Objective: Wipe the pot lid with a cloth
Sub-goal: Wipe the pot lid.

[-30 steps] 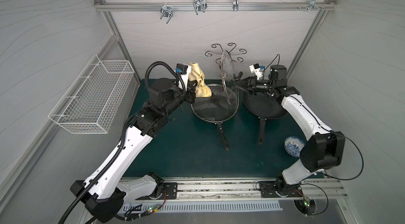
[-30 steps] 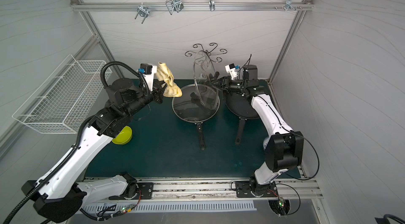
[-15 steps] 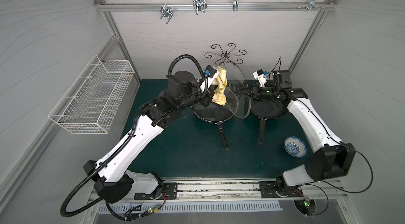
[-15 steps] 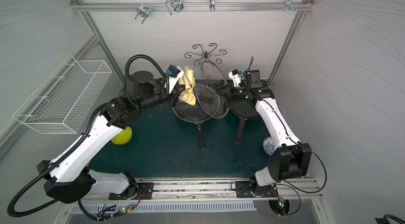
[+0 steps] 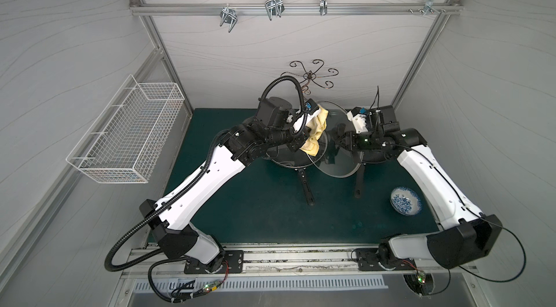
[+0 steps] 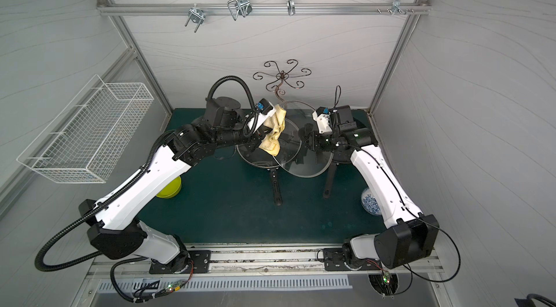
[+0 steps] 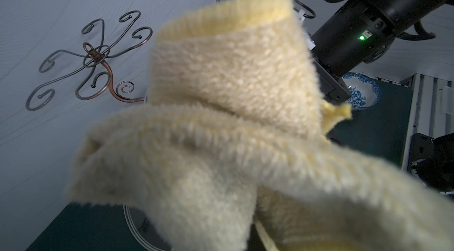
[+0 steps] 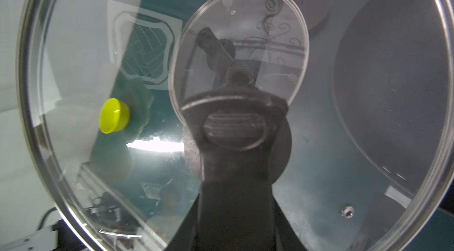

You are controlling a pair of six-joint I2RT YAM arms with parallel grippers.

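Note:
In both top views the glass pot lid (image 5: 337, 164) (image 6: 307, 164) hangs tilted above the two pans. My right gripper (image 5: 340, 140) (image 6: 308, 141) is shut on its black knob (image 8: 235, 124); the right wrist view looks through the glass (image 8: 98, 163). The pale yellow cloth (image 5: 314, 132) (image 6: 273, 134) hangs bunched from my shut left gripper (image 5: 302, 140) (image 6: 261, 137), beside the lid's left rim. Whether cloth and glass touch, I cannot tell. The cloth (image 7: 233, 127) fills the left wrist view and hides the jaws; a strip of lid rim (image 7: 132, 222) shows below it.
Two black pans (image 5: 288, 155) (image 5: 376, 155) sit on the green mat, handles pointing forward. A blue-and-white bowl (image 5: 405, 201) lies front right, a lime-green bowl (image 6: 170, 189) under my left arm. A wire basket (image 5: 126, 137) hangs on the left wall; a scrolled metal stand (image 5: 310, 75) rises behind.
My left arm has swung right, carrying the cloth from the back left up to the lid. The right gripper has tipped the lid from edge-on upright to a slant and shifted it rightward.

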